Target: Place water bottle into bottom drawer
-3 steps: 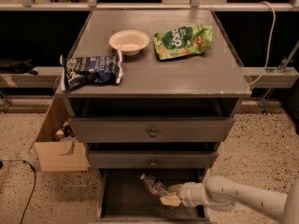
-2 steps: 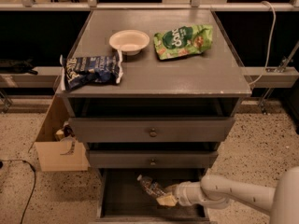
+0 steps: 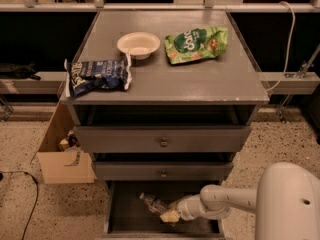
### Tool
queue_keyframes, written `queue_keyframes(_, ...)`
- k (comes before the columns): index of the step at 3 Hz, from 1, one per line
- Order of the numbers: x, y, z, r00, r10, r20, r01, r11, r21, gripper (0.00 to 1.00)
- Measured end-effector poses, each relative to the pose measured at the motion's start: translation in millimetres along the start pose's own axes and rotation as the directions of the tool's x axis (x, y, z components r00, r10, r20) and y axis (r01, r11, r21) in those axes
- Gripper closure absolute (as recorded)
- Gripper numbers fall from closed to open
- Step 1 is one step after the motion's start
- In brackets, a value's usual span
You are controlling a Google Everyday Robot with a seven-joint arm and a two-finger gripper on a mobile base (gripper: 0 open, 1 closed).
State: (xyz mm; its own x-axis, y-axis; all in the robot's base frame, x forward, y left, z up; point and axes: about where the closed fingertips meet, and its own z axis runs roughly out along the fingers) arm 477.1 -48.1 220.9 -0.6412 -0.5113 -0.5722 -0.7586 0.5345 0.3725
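Observation:
The bottom drawer [image 3: 125,219] is pulled open at the foot of the grey cabinet, showing a dark floor. The water bottle [image 3: 152,202], clear with a white cap at its left end, lies tilted inside the drawer, low over the floor. My gripper [image 3: 169,214] reaches in from the right on a white arm and sits at the bottle's right end, with yellowish fingertips around it. Whether the bottle rests on the floor I cannot tell.
On the cabinet top sit a white bowl [image 3: 138,44], a green chip bag [image 3: 196,44] and a dark blue chip bag [image 3: 97,76]. Two upper drawers with round knobs [image 3: 163,143] are shut. A cardboard box [image 3: 62,156] stands at the left. My white arm body [image 3: 292,204] fills the lower right.
The gripper and bottle have moved left and lower into the bottom drawer. The arm body has come further into view at the lower right.

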Motion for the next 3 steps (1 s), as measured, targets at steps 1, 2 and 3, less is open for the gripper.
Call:
queue_keyframes(1,11.6,-8.0,26.9,0.999,0.017,-0.039,-0.017,0.9998,-0.007,1.00)
queue_keyframes(2,34.9,-15.7,42.1,0.997,0.029,-0.068,-0.029,0.9996,-0.001,1.00)
queue_keyframes(3,45.9,-51.1,61.8,0.994,0.050,-0.094,-0.049,0.9986,0.021,1.00)
